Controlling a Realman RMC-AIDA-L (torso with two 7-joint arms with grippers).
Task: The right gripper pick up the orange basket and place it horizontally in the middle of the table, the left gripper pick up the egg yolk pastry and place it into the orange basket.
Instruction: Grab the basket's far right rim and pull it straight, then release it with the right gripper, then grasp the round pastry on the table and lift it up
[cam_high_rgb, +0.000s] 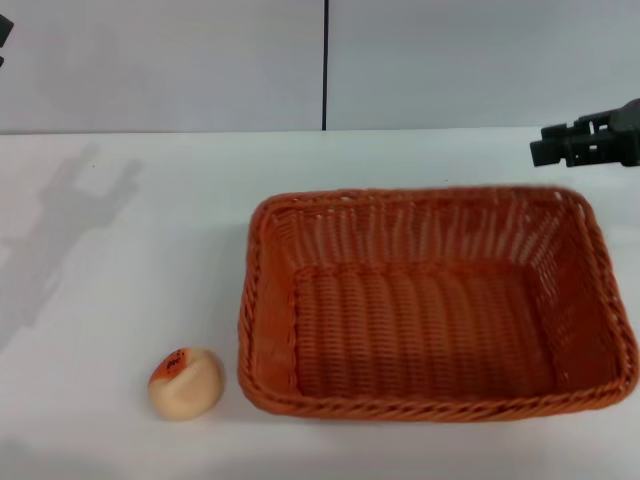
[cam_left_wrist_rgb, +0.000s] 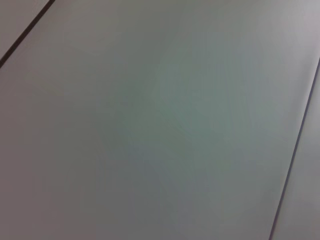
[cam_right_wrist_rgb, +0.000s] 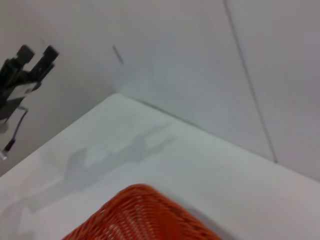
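Observation:
The orange basket (cam_high_rgb: 430, 300) lies lengthwise on the white table (cam_high_rgb: 120, 290), right of centre, and is empty. The egg yolk pastry (cam_high_rgb: 185, 382) rests on the table just off the basket's near left corner, apart from it. My right gripper (cam_high_rgb: 545, 150) hovers at the right edge, above and behind the basket's far right corner, holding nothing. Only a dark sliver of my left gripper (cam_high_rgb: 3, 35) shows at the top left. In the right wrist view the left gripper (cam_right_wrist_rgb: 36, 51) hangs high over the table's far side with its fingertips apart, and a basket corner (cam_right_wrist_rgb: 145, 215) shows.
A light grey wall with a dark vertical seam (cam_high_rgb: 325, 65) stands behind the table. The left arm's shadow (cam_high_rgb: 70, 230) falls on the left part of the tabletop. The left wrist view shows only grey wall panels.

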